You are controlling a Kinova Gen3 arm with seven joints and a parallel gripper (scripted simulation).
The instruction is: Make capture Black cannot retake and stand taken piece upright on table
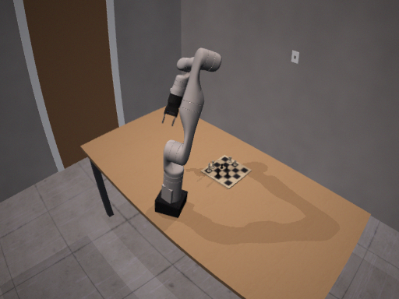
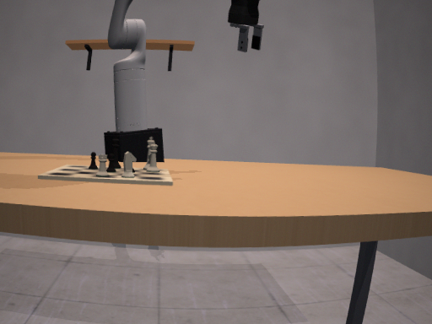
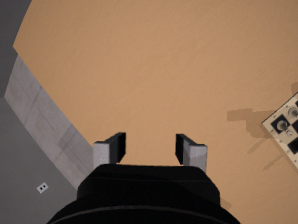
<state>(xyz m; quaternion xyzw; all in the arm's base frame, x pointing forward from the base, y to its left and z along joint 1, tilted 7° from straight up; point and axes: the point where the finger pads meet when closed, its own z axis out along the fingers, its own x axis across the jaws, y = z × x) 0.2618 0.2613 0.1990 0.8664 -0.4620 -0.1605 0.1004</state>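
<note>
Apparently nothing is yet taken: the black two-finger gripper (image 1: 169, 119) (image 2: 250, 39) (image 3: 150, 143) hangs released above the brown wooden table (image 1: 288, 241) (image 2: 274, 190) (image 3: 150, 75), well apart from the checkered chessboard (image 1: 229, 188) (image 2: 105, 181) (image 3: 272, 121). Choosing the safe capture seems the step in hand; next, the arm should travel over the board. On the board stand slim, upright chessmen, pale grey and black, among them a pale horse-headed knight (image 2: 128, 165). Which black piece is the target, I cannot tell.

Chess pieces (image 1: 210, 166) (image 2: 128, 164) (image 3: 282, 125) on board (image 1: 229, 186) (image 2: 105, 180) (image 3: 270, 121), board on table (image 1: 273, 218) (image 2: 274, 190) (image 3: 150, 75).
</note>
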